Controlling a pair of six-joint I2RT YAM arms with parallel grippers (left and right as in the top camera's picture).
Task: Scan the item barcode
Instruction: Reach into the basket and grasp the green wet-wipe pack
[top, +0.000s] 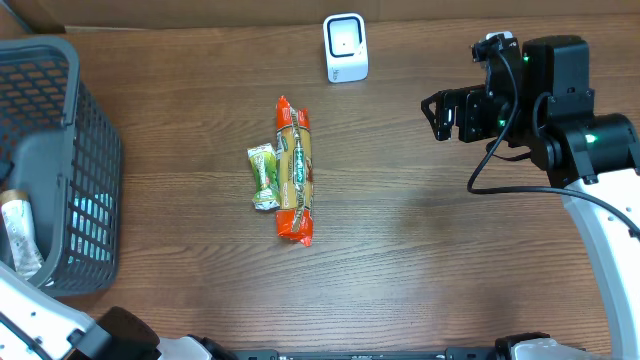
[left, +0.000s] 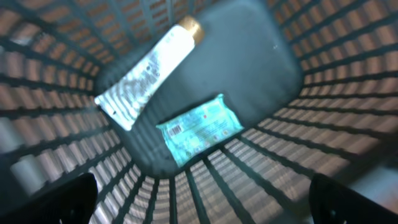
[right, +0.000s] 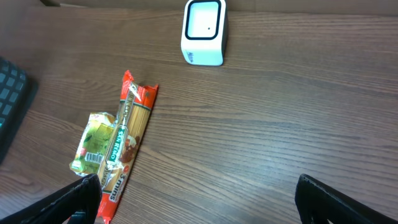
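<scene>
The pasta pack (top: 295, 170), in a red-orange wrapper, lies about in the middle of the bench (top: 420, 260), with its length running from the far edge toward the near edge. The green packet (top: 264, 177) lies along its left side and touches it. In the right wrist view a small barcode shows on the near end of this packet. The white scanner (top: 345, 47) stands near the middle of the far edge, well apart from both items.

The right pincer (right: 199, 191) hangs over the right part of the bench, nearer to the far edge. Its jaws stand wide, with only bare wood between them, and it holds nothing.

The dark basket (top: 90, 130) stands at the left edge of the bench. The left pincer (left: 202, 191) is above it and looks down inside. Its jaws also stand wide and carry nothing. On the basket floor lie a white tube (left: 146, 71) with a gold cap and a teal pack (left: 199, 132), just beside each other. The teal pack has a barcode facing up.
</scene>
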